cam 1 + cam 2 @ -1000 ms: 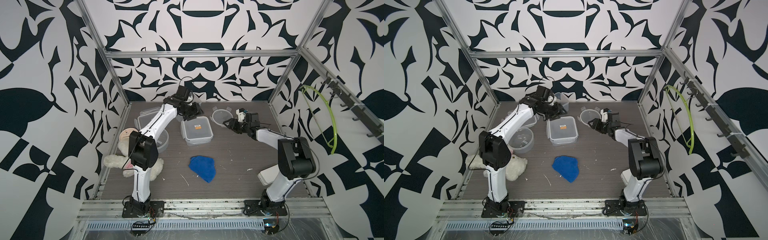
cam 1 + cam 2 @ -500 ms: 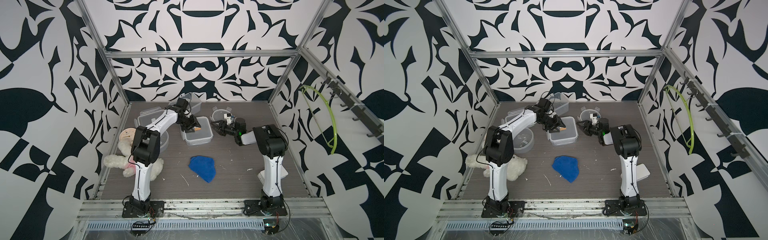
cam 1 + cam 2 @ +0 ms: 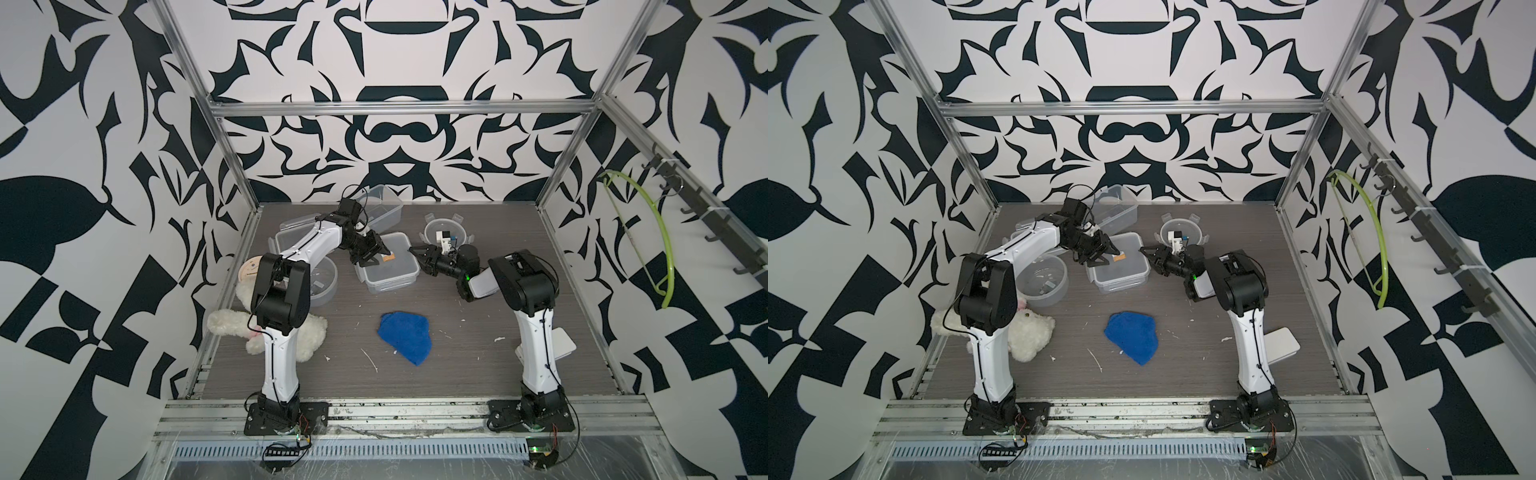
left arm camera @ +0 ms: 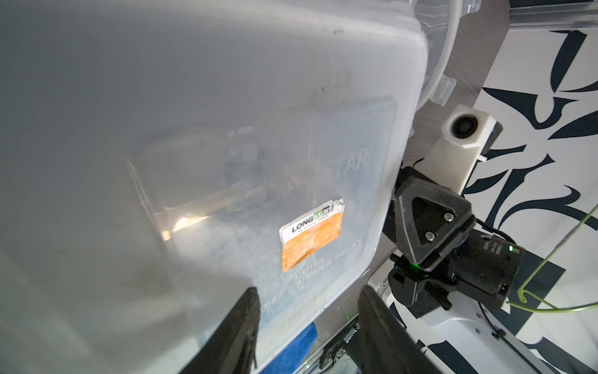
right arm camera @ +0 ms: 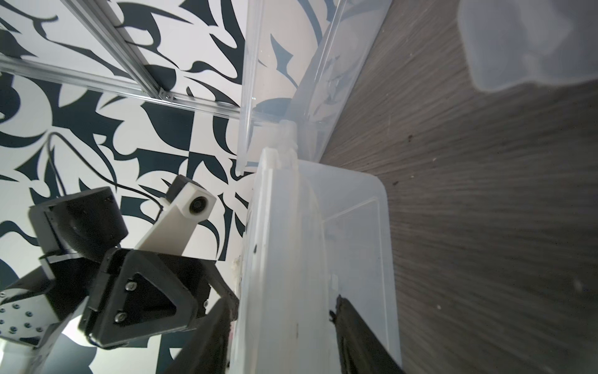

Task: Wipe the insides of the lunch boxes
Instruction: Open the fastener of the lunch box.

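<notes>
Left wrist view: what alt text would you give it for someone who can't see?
A cloudy, translucent lunch box lid with an orange sticker fills most of the frame, very close. The left gripper shows two black fingers standing apart across the lid's edge, and the right arm with its white camera sits beyond it.

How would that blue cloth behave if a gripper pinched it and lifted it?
The blue cloth lies in soft rumpled folds, so it would probably hang limp from the pinch. It looks thin, so likely light. Pushed across the table, it would probably bunch rather than slide.
</notes>
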`<state>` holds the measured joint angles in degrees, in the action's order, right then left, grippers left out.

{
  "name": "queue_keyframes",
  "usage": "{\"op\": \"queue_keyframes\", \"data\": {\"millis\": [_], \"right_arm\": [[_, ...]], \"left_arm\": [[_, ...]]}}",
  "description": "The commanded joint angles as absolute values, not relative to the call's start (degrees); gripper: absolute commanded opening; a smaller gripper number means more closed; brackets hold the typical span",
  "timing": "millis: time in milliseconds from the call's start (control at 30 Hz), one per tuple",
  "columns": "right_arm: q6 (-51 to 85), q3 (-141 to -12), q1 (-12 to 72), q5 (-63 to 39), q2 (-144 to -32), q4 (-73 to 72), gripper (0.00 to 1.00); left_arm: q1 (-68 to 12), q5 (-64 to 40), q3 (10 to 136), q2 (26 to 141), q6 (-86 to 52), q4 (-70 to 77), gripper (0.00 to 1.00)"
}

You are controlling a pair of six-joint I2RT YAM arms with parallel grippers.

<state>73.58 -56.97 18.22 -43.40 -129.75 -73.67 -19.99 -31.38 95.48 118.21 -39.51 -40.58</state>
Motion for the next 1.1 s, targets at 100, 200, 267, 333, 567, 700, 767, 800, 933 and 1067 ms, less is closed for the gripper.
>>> {"op": "queue_keyframes", "data": {"millis": [100,200,267,333,567,700,767,800,933,1067], "right_arm": [[76.82,-53.48,21.09,-44.28,-126.23,-81.27,0.36],[76.22,-52.78,21.26,-43.68,-125.28,-79.01,0.23],[73.70,-52.69,21.59,-43.25,-124.20,-74.54,0.14],[69.76,-52.56,22.21,-42.45,-122.33,-68.35,0.00],[42.33,-58.89,27.33,-28.96,-111.91,-21.09,0.00],[33.43,-65.29,29.39,-17.41,-110.66,-0.41,0.00],[30.96,-67.62,29.91,-12.16,-110.51,6.30,0.00],[29.93,-68.44,30.11,-10.01,-110.36,8.62,0.00],[27.24,-70.31,30.65,-3.87,-108.20,14.33,0.00],[25.27,-70.16,30.59,-6.78,-103.47,13.29,0.34]], "left_arm": [[-19.85,-23.20,90.81,127.10,-38.57,-46.92,0.53],[-19.82,-23.47,91.15,127.74,-38.58,-45.77,0.53],[-19.78,-23.73,91.44,127.99,-38.58,-45.20,0.53],[-19.78,-23.98,91.74,128.36,-38.46,-45.18,0.53],[-19.78,-25.00,91.93,129.55,-37.71,-44.70,0.52],[-19.78,-25.65,91.70,129.80,-37.57,-43.91,0.53],[-19.78,-26.14,91.72,129.92,-37.47,-43.61,0.52],[-19.78,-26.27,91.75,130.04,-37.44,-43.52,0.53],[-19.70,-26.87,91.62,130.04,-37.14,-43.20,0.53],[-19.51,-27.47,91.92,129.59,-36.57,-43.08,0.53]]}}
